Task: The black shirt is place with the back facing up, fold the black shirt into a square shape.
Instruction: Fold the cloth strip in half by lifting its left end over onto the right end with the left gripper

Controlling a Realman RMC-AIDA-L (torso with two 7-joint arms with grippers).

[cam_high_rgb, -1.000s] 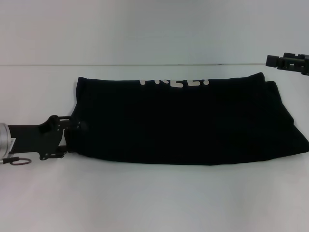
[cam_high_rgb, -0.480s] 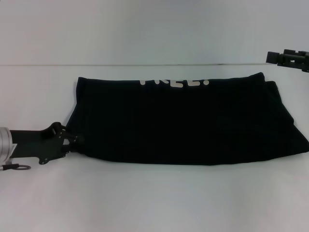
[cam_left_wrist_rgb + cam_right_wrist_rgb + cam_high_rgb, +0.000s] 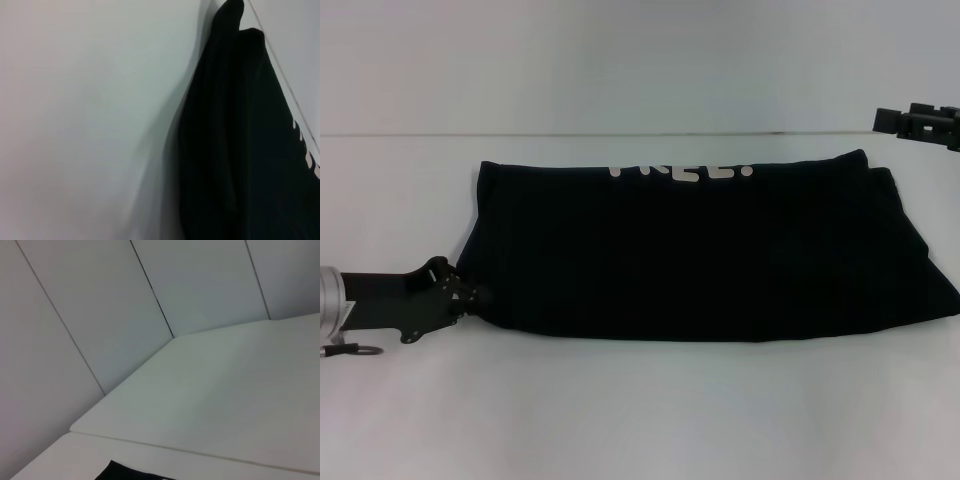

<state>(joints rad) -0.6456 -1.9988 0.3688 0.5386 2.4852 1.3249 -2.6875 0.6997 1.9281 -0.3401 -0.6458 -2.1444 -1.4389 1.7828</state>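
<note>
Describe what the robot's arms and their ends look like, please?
The left arm ends in a flat, matt black pincer built of angular plates dotted with small screws, fixed to a round silver wrist section. A thin dark cable loop hangs beneath it. Of the right pincer, only a blocky black end shows at the head view's edge. No markings are visible.

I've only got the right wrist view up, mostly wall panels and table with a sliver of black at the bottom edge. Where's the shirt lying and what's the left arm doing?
Observer: The black shirt lies folded into a long band across the white table.
Operator: And the left arm?
Observer: The left gripper sits low at the band's near-left corner, touching the fabric edge.
Operator: Any print showing?
Observer: Yes, white lettering peeks out along the far fold.
Operator: Where's my right arm?
Observer: The right gripper hangs above the far-right table edge, clear of the shirt.
</note>
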